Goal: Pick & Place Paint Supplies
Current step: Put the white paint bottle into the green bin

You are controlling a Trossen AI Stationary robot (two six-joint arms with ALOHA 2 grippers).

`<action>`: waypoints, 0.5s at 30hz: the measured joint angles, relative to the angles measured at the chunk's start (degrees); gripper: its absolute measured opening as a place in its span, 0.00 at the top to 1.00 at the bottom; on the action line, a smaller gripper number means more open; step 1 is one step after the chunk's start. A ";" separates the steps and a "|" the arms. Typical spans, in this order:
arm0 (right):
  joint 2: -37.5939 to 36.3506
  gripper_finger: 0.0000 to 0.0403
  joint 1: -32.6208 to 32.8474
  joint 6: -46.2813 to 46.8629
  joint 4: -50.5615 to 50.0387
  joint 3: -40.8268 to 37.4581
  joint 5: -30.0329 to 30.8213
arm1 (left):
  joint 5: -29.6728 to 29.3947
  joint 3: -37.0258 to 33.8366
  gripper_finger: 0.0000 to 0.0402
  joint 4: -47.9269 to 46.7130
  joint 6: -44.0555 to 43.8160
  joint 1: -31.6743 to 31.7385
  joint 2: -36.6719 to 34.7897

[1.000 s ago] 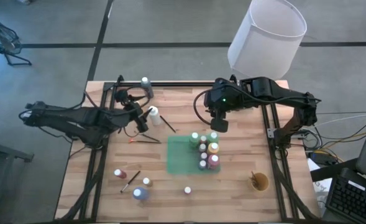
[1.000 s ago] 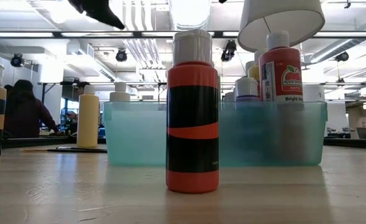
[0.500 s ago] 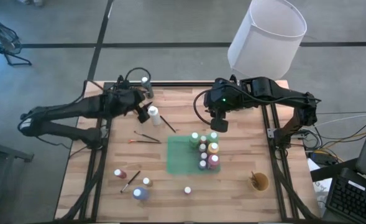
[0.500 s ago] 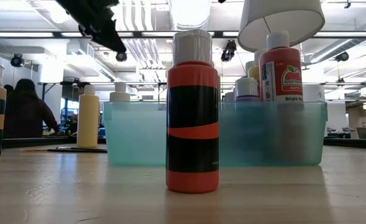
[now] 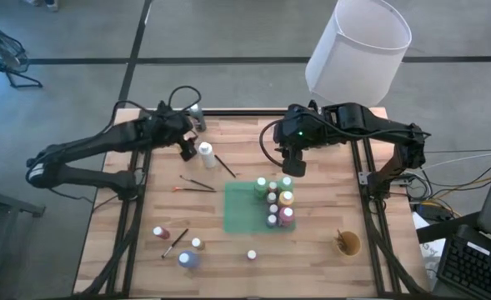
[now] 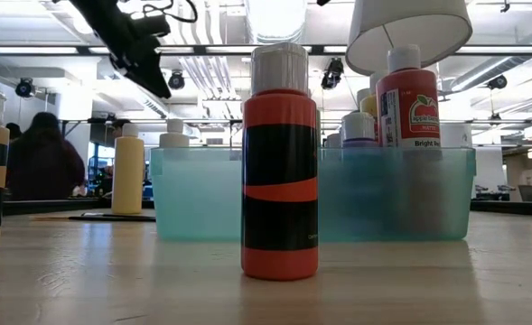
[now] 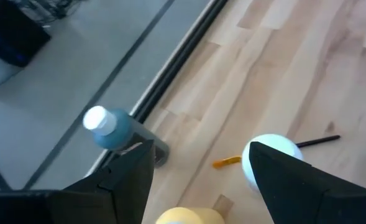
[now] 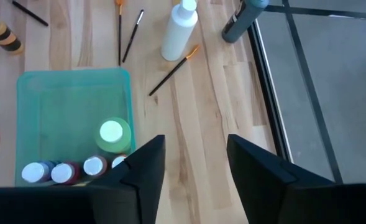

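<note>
Hovering with fingers spread wide and empty, the left end effector (image 5: 186,150) sits just beside the upright white bottle (image 5: 205,154) at the tabletop's far left, far nearer than the right end effector (image 5: 292,169), half-parted above the green bin (image 8: 27,90)

Tray (image 5: 241,208) sat mid-table w/ bottles (image 5: 278,202) in its right side; brushes (image 5: 197,183) lay left of it; cup (image 5: 348,243) lay right of it, nearer the front.

Pale wooden tabletop (image 5: 328,212). Directly on it: green bin (image 5: 243,208) at centre, loose brushes (image 5: 197,185), white bottle (image 5: 205,154), scattered paint bottles (image 5: 188,259) at near-left, tan cup (image 5: 348,243).
</note>
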 joint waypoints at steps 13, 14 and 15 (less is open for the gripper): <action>0.01 0.52 -0.04 0.33 -0.06 0.00 0.00 | 12.31 -0.09 0.34 -0.38 7.66 1.59 6.36; 0.01 0.51 -0.04 0.33 -0.08 0.00 0.00 | 12.33 -0.09 0.34 -0.63 7.79 1.61 6.16; 0.01 0.51 -0.04 0.33 -0.08 0.00 0.00 | 12.33 -0.09 0.34 -0.85 7.85 1.61 5.89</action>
